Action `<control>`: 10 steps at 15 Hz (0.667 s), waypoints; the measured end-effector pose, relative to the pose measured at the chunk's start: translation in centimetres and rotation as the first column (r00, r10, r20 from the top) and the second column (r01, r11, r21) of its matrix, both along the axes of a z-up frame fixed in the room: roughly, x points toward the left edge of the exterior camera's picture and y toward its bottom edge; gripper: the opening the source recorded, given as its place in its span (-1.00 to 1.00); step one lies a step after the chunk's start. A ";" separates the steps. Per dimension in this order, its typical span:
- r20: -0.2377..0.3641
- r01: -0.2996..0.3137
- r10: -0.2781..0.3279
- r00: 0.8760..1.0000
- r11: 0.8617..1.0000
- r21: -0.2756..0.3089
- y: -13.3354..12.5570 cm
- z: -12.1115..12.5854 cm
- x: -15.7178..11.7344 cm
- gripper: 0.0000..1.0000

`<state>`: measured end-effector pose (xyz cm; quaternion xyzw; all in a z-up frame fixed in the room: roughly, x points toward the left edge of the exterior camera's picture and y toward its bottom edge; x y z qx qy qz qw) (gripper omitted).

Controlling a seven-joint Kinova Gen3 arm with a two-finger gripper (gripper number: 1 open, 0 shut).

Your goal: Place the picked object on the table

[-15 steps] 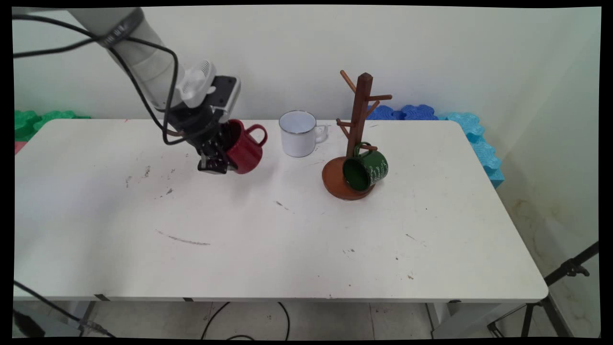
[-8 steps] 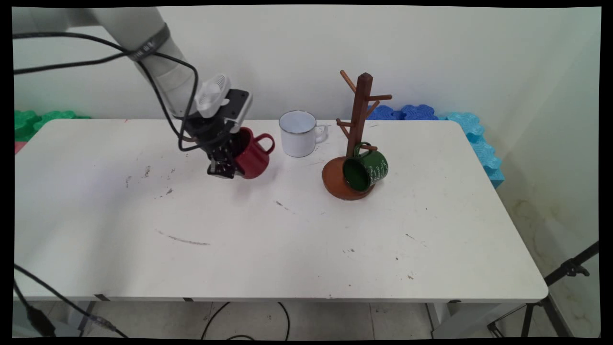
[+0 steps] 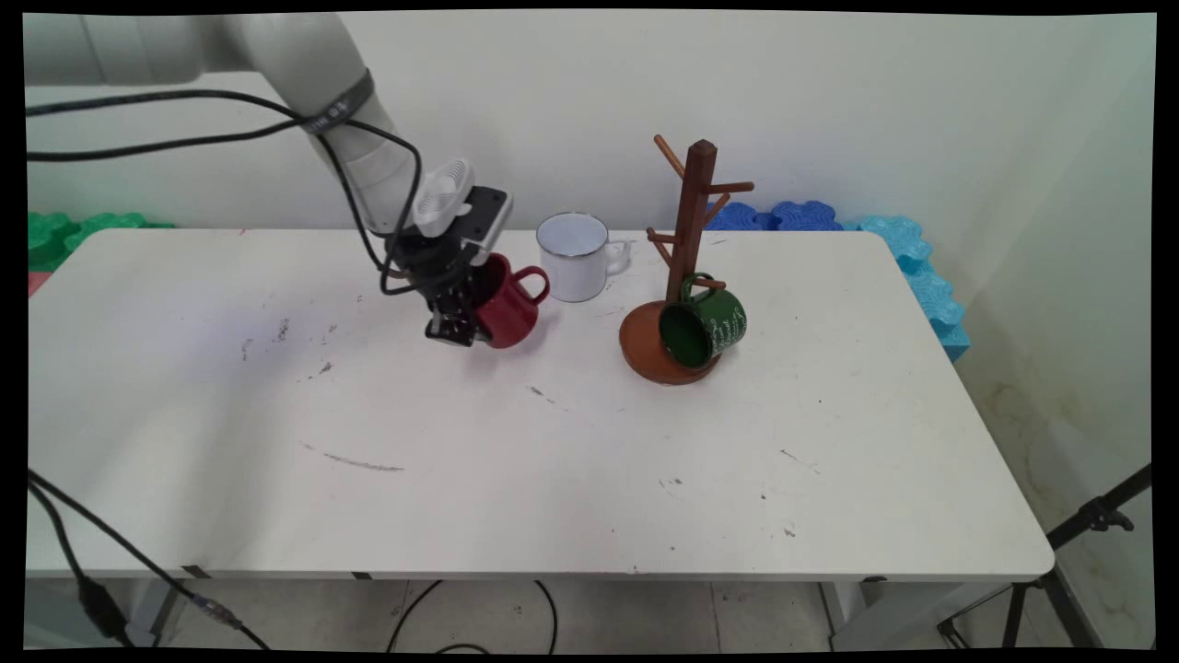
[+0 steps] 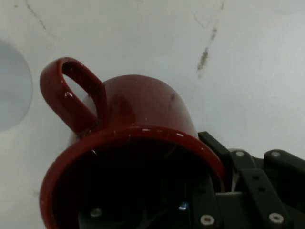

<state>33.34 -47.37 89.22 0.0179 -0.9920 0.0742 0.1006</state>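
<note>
Main view: red mug (image 3: 508, 308) is pinched by its rim in the gripper (image 3: 453, 324), held tilted above the table (image 3: 553, 460), just left of the white mug (image 3: 573, 257); a knock is possible. Hand view: one finger is seen inside the red mug (image 4: 143, 109); a thin rim hold could slip.

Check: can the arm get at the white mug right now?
Probably not to grasp it: the pincer is shut on the red mug, one finger inside its rim. The path itself looks free; the white mug stands unobstructed just beyond, left of the mug tree.
</note>
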 end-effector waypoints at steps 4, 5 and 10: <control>-0.005 0.012 -0.012 1.000 1.000 0.009 -1.3 -1.1 -0.7 -1.00; -0.006 0.013 -0.013 1.000 1.000 0.011 -1.6 -1.5 -0.9 -1.00; -0.010 0.016 -0.015 1.000 1.000 0.023 -2.7 -2.7 -1.5 -1.00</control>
